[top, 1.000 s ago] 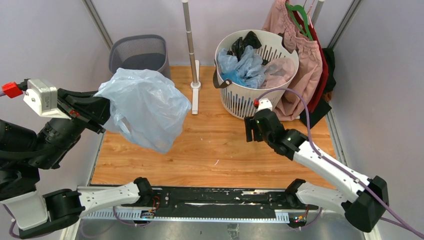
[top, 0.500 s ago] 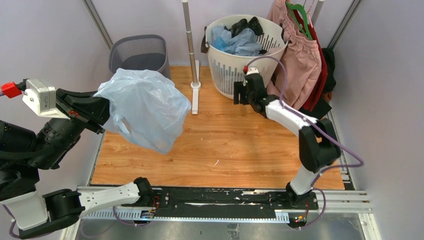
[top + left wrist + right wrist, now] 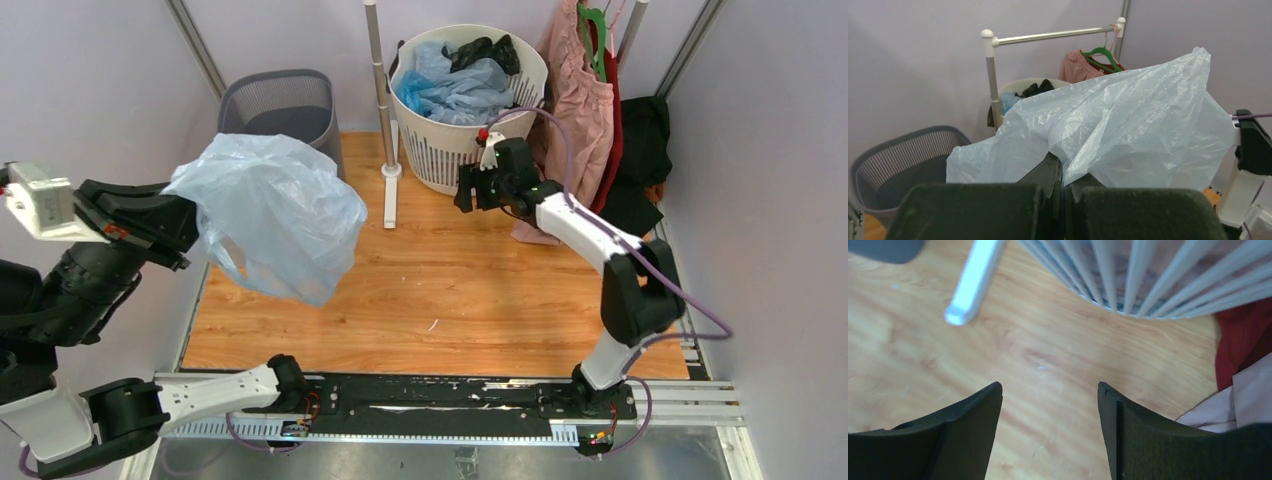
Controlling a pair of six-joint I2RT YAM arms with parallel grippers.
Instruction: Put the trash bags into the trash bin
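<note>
A large pale blue see-through trash bag (image 3: 270, 215) hangs in the air at the left, with my left gripper (image 3: 190, 232) shut on its bunched edge. In the left wrist view the trash bag (image 3: 1128, 125) billows over the shut left gripper (image 3: 1064, 167). The dark grey mesh trash bin (image 3: 278, 105) stands just behind the bag, and the trash bin (image 3: 893, 165) shows low at the left. More crumpled blue bags (image 3: 450, 90) lie in the white slotted basket (image 3: 440, 155). My right gripper (image 3: 470, 192) is open and holds nothing, just in front of that basket, over the wooden floor (image 3: 1049, 387).
A clothes rack pole (image 3: 378, 70) rises between bin and basket, and its white foot (image 3: 390, 200) runs forward on the floor. A pink garment (image 3: 585, 110) on a green hanger and dark cloth (image 3: 645, 140) hang at the right. Basket slats (image 3: 1128, 275) stand close ahead of the right fingers.
The white basket has slid back and to the left, with the right arm stretched out after it. The left gripper and its bag have shifted slightly left.
</note>
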